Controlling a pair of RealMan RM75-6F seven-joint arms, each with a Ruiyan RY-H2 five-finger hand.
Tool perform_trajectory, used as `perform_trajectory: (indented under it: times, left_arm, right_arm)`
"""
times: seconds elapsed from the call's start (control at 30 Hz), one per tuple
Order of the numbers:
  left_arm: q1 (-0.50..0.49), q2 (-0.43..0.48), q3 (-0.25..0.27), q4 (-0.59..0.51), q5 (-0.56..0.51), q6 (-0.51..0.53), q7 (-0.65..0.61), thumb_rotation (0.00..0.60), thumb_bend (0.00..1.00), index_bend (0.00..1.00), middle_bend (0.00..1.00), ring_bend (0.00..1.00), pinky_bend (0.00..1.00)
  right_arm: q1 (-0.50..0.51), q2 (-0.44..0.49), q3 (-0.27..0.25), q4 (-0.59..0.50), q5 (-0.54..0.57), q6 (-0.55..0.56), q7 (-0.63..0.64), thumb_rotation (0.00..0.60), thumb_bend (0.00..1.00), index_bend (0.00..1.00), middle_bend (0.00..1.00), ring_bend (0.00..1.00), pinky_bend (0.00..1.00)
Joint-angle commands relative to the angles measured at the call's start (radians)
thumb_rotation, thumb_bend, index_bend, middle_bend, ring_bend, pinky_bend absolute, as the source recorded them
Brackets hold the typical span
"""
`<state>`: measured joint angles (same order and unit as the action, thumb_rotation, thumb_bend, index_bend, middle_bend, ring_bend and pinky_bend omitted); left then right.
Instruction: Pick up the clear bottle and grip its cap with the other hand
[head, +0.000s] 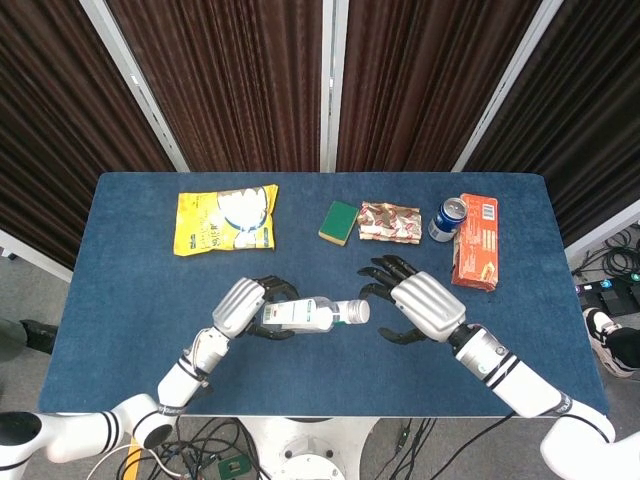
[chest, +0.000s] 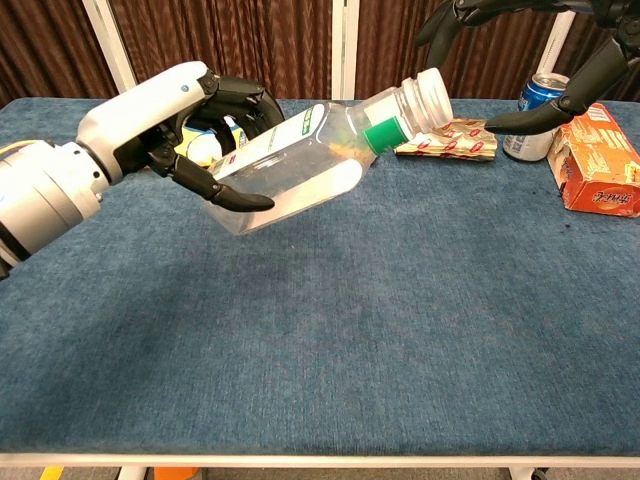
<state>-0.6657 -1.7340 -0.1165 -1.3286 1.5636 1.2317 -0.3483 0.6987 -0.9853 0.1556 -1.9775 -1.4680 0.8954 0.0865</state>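
My left hand (head: 238, 308) (chest: 165, 120) grips the clear bottle (head: 306, 315) (chest: 300, 165) around its body and holds it above the table, lying on its side. Its white cap (head: 359, 311) (chest: 428, 97) points toward my right hand. The bottle has a white label and a green ring below the cap. My right hand (head: 424, 303) (chest: 540, 55) hovers just right of the cap with its fingers spread and nothing in them. A small gap separates those fingers from the cap.
A yellow snack bag (head: 225, 218) lies at the far left. A green sponge (head: 339, 222), a patterned wrapper (head: 389, 221) (chest: 448, 138), a blue can (head: 446, 219) (chest: 532, 115) and an orange box (head: 475, 241) (chest: 598, 170) sit along the far right. The blue table (head: 320, 370) spreads below both hands.
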Motion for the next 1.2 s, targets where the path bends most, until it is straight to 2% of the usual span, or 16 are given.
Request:
perform_trajectory:
  times: [0.03, 0.4, 1.2]
  left_arm:
    - [0.0, -0.001, 0.0, 0.001, -0.001, -0.001, 0.0, 0.6, 0.23, 0.5, 0.49, 0.4, 0.54]
    - [-0.003, -0.001, -0.001, 0.003, -0.006, -0.007, -0.008, 0.6, 0.23, 0.5, 0.49, 0.4, 0.54]
    - [-0.005, 0.017, -0.005, -0.028, -0.016, -0.019, -0.043, 0.6, 0.23, 0.5, 0.49, 0.4, 0.54]
  right_arm:
    - [0.001, 0.0, -0.001, 0.001, -0.002, 0.001, 0.001, 0.6, 0.19, 0.31, 0.12, 0.0, 0.0]
    - [0.007, -0.01, -0.002, 0.012, -0.003, 0.005, -0.003, 0.6, 0.2, 0.31, 0.13, 0.0, 0.0]
    - [0.009, -0.101, 0.013, 0.061, -0.014, 0.084, -0.086, 0.6, 0.21, 0.32, 0.15, 0.0, 0.0]
